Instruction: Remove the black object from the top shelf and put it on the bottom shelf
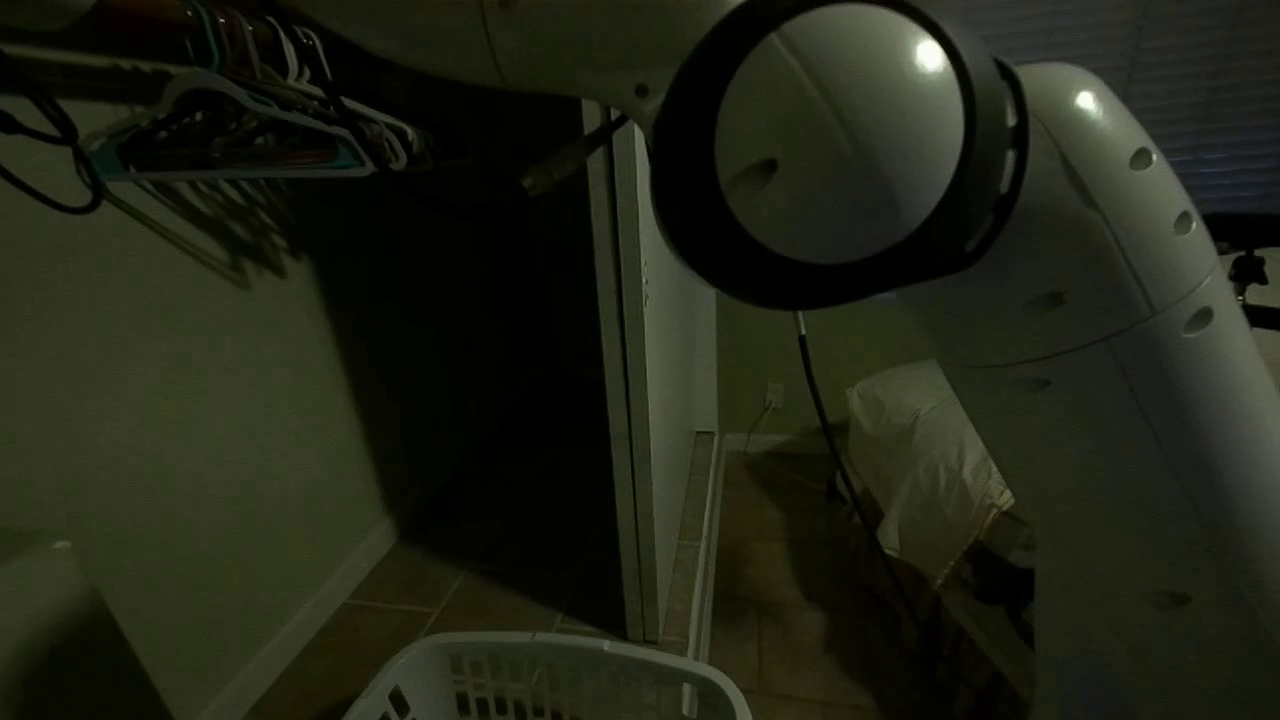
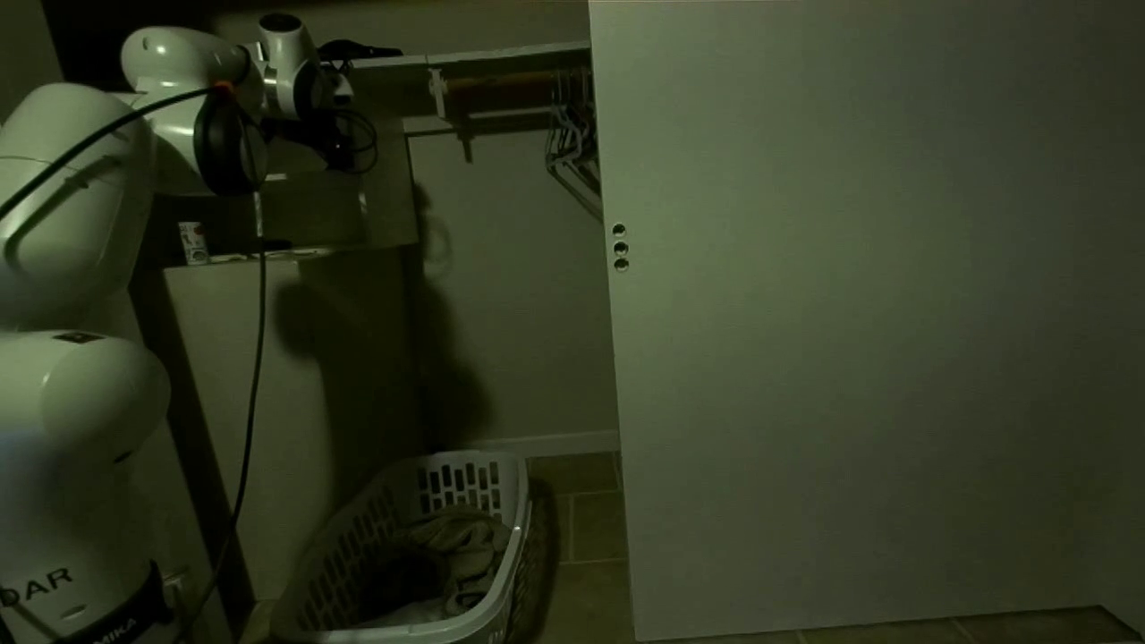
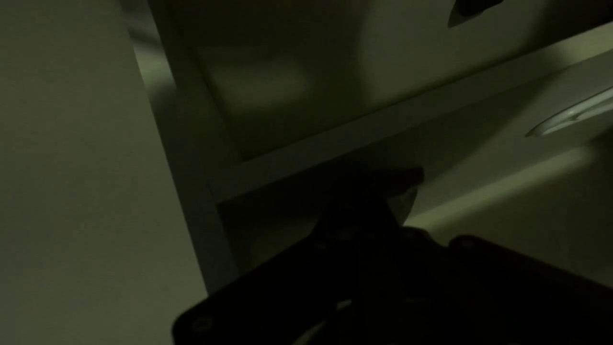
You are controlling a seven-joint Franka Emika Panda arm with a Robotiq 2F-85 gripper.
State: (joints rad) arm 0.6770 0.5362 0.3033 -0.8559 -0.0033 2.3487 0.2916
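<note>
A black object (image 2: pixel 358 50) lies on the top shelf (image 2: pixel 501 53) in an exterior view. A dark shape (image 3: pixel 475 5) at the wrist view's top edge may be the same object. My gripper (image 2: pixel 338 154) is below the level of that shelf and above a lower ledge (image 2: pixel 335 249). In the wrist view the gripper (image 3: pixel 359 211) is almost black against the shelf edge. Its fingers converge in one dark mass. A blunt dark piece (image 3: pixel 407 178) projects right beyond the tips; whether it is held is too dark to tell. An exterior view hides the gripper.
Hangers (image 1: pixel 235 130) hang on a rod beside the arm; they also show in an exterior view (image 2: pixel 572 134). A black cable loop (image 2: pixel 371 134) is beside the gripper. A can (image 2: pixel 192 241) stands on the ledge. A laundry basket (image 2: pixel 514 537) is below; a sliding door (image 2: pixel 859 313) covers one side.
</note>
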